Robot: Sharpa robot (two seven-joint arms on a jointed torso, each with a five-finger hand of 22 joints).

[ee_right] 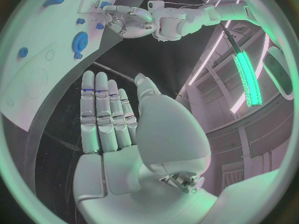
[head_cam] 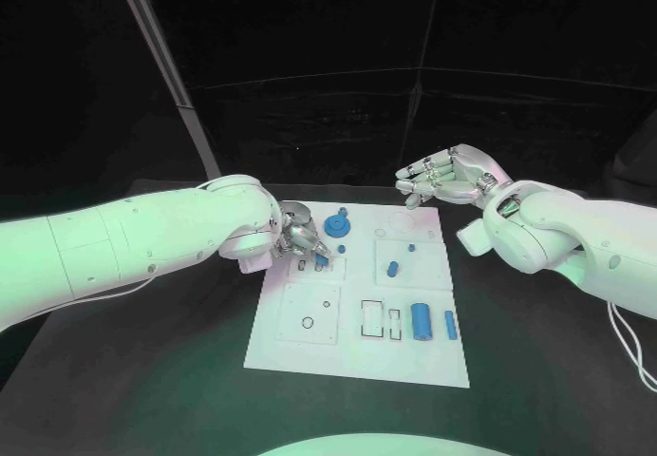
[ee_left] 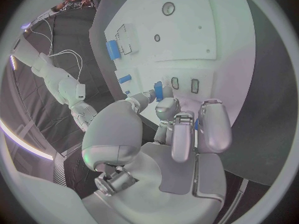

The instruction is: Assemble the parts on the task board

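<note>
The left hand pinches a small blue peg over the task board; keep it upright above its slot. The right hand hovers empty, fingers apart.

- The table is black.
- The board is white, with thin dark outlines drawn round its slots and holes.
- The small peg pinched in the left hand is blue.
- The gear near the board's far edge is blue.
- The cylinder and the slim bar near the board's right edge are blue.
- The short piece in the middle of the board is blue.
- Both hands are silver; the right hand is paler on the fingers.
- Both arms are white.
</note>
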